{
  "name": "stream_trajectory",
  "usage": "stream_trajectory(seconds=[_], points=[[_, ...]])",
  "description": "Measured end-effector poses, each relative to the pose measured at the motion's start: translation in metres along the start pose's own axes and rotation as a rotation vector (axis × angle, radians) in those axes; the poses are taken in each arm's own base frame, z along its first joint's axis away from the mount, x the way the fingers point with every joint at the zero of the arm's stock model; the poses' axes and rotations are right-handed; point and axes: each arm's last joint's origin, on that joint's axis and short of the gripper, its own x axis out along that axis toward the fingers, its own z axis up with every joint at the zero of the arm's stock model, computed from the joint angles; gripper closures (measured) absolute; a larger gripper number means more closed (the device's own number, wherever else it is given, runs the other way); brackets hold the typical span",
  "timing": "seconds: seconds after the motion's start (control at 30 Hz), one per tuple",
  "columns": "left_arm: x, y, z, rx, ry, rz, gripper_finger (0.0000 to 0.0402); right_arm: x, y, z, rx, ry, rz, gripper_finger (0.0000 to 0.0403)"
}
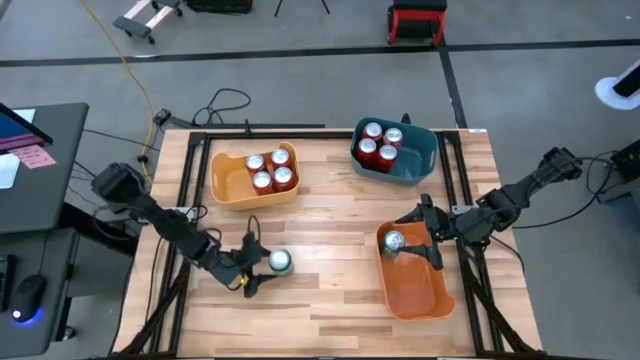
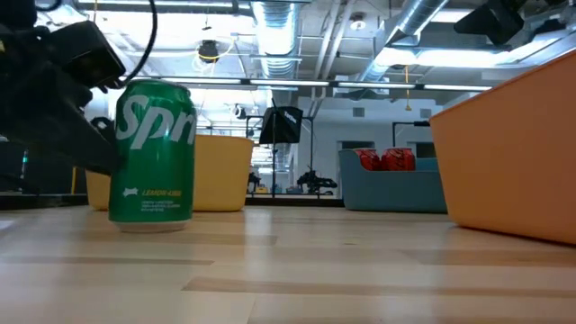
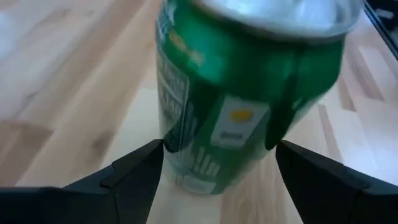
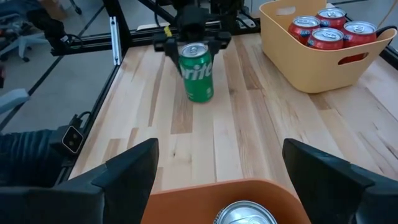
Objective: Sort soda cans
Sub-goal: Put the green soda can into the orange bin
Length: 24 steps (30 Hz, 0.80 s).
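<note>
A pale wooden bench (image 1: 330, 200) fills the frame centre. At lower right, the orange bin (image 1: 420, 290) holds one green can (image 1: 394, 242) just beside the spread right tool (image 1: 424, 238). At lower left, the left tool (image 1: 262, 266) holds an upright green can (image 1: 281, 262).

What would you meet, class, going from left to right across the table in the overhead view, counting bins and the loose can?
yellow bin → green can held between the fingers of the left gripper → teal bin; the orange bin overlaps the teal bin in this direction, so I leave it out.
</note>
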Motion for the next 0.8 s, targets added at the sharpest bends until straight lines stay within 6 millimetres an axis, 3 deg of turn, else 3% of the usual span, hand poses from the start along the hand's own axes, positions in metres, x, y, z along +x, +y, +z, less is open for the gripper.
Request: stream_trajectory(seconds=[0.47, 0.8], points=[[0.053, -0.017, 0.01, 0.227, -0.047, 0.084, 0.0094, 0.0, 0.0, 0.0, 0.0, -0.001, 0.005, 0.0042], [0.076, -0.019, 0.026, 0.229, -0.067, 0.128, 0.0094, -0.002, 0.004, -0.001, -0.012, 0.003, 0.029, 0.0042]])
